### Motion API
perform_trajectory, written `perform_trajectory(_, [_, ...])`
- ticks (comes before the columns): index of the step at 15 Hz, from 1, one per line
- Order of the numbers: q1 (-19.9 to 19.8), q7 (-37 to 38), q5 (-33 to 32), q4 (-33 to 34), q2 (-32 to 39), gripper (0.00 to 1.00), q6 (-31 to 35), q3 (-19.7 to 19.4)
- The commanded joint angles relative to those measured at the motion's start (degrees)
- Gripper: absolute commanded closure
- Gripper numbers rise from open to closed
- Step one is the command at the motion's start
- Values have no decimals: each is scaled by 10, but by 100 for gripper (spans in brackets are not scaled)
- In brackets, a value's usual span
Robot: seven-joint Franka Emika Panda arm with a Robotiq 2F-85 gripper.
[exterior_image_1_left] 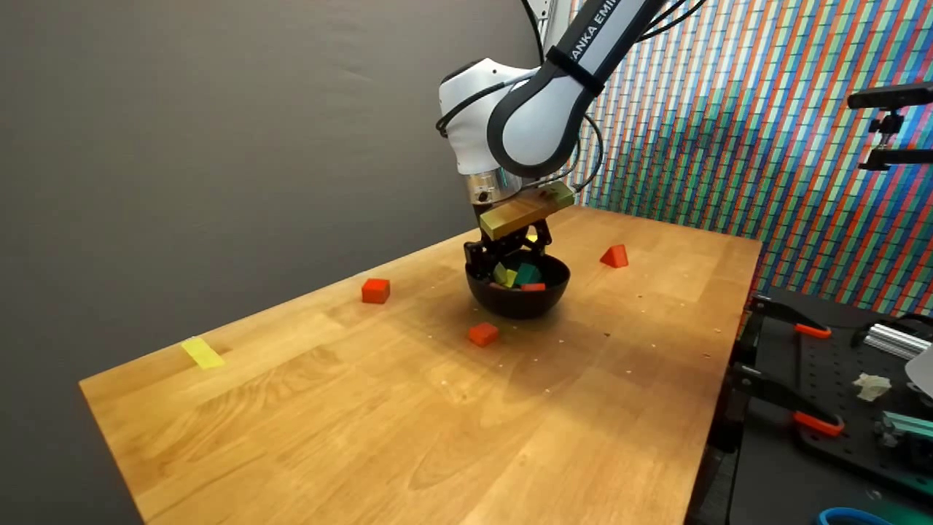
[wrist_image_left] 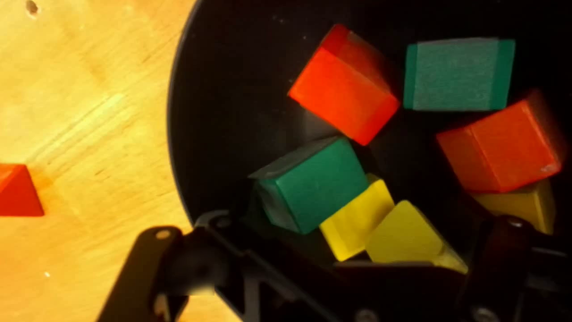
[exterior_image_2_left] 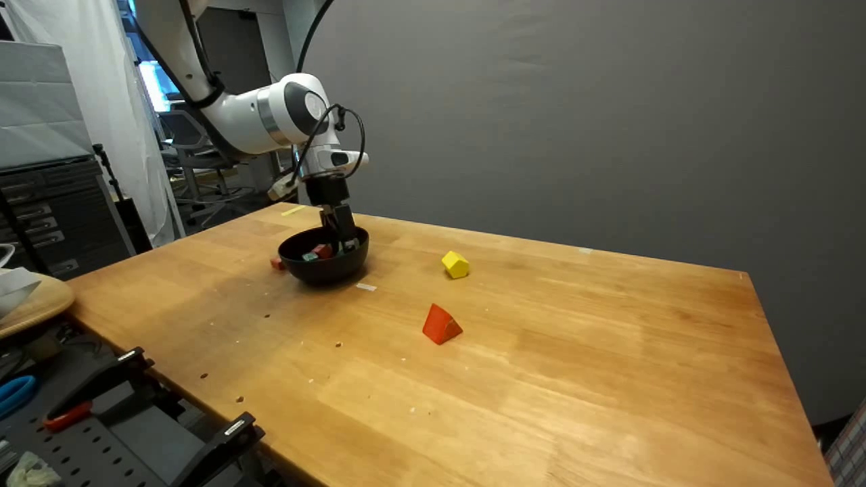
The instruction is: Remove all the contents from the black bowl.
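The pincer (exterior_image_1_left: 510,260) is hanging over the black bowl (exterior_image_1_left: 519,305), and its jaws are standing wide apart. In the bowl, yellow blocks (wrist_image_left: 404,237) are showing between the jaws in the wrist view, while 2 green blocks (wrist_image_left: 328,188) and 2 red blocks (wrist_image_left: 342,89) are lying just beyond them. On the table (exterior_image_2_left: 609,379), a red prism (exterior_image_2_left: 440,325) and a loose yellow block (exterior_image_2_left: 456,264) are sitting well apart from the pincer.

Desk (exterior_image_1_left: 328,437) is carrying a black bowl (exterior_image_1_left: 517,302), two red blocks (exterior_image_1_left: 375,292), a red wedge (exterior_image_1_left: 616,256), a yellow block (exterior_image_2_left: 455,264) and (near one edge, lol) yellow tape (exterior_image_1_left: 203,352).
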Motion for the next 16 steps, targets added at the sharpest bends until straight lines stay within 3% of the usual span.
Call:
perform_trajectory(1, [-2,14,-8,-25,-12,25,37,-3])
perform_trajectory(2, [-3,11,-6,-27,-11,26,40,-3])
perform_trajectory(7, [-12,-12,2,-39,-20,67,60,5])
perform_trajectory(9, [-18,-24,7,-49,-30,79,73,11])
perform_trajectory(13, [-52,-88,42,-105,-63,77,150,34])
perform_trajectory(16, [-81,-164,76,-191,-116,77,245,50])
